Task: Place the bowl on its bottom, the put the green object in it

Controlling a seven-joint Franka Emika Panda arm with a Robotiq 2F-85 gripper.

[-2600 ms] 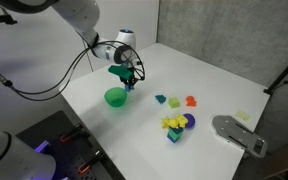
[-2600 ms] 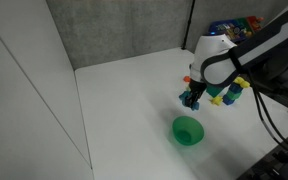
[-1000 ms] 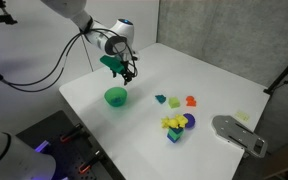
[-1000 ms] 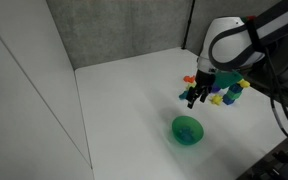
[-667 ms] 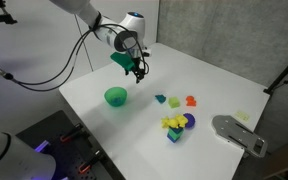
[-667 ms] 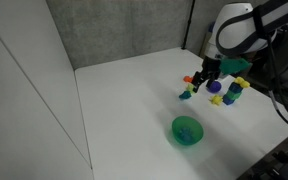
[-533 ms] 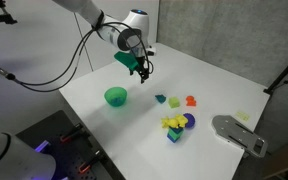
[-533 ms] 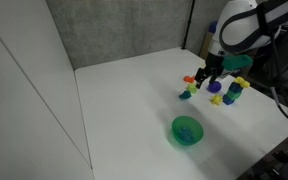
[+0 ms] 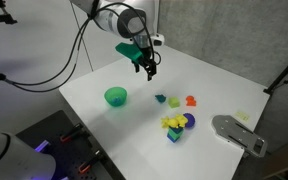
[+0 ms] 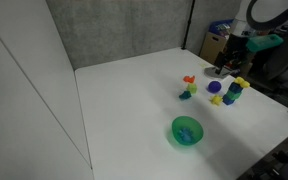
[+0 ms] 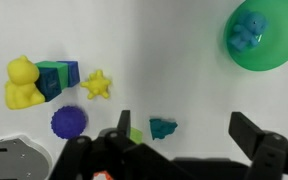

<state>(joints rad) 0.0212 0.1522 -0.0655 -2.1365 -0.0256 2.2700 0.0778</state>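
The bright-green bowl (image 9: 115, 96) (image 10: 187, 130) stands on its bottom, opening upward, on the white table. In the wrist view the bowl (image 11: 264, 35) lies at the top right with a bluish patch showing inside it. The tiny teal green object (image 11: 163, 127) (image 9: 160, 99) (image 10: 184, 96) lies on the table between my two dark fingers, nearer the left one. My gripper (image 11: 184, 130) (image 9: 147, 62) (image 10: 225, 64) hangs open and empty well above the table, over the small pieces and away from the bowl.
A yellow-green piece (image 11: 135, 135) (image 9: 174, 102) and an orange piece (image 9: 191, 101) lie beside the teal one. The multicoloured block pile (image 9: 176, 124) (image 10: 229, 92) sits close by, with a yellow star (image 11: 97, 85) and purple ball (image 11: 69, 122). A grey device (image 9: 239, 135) rests at a table corner.
My gripper has risen and travelled away from the bowl to above the small pieces, having opened. The bowl and other toys have not moved, but the blue toy has gone from my gripper into the bowl.
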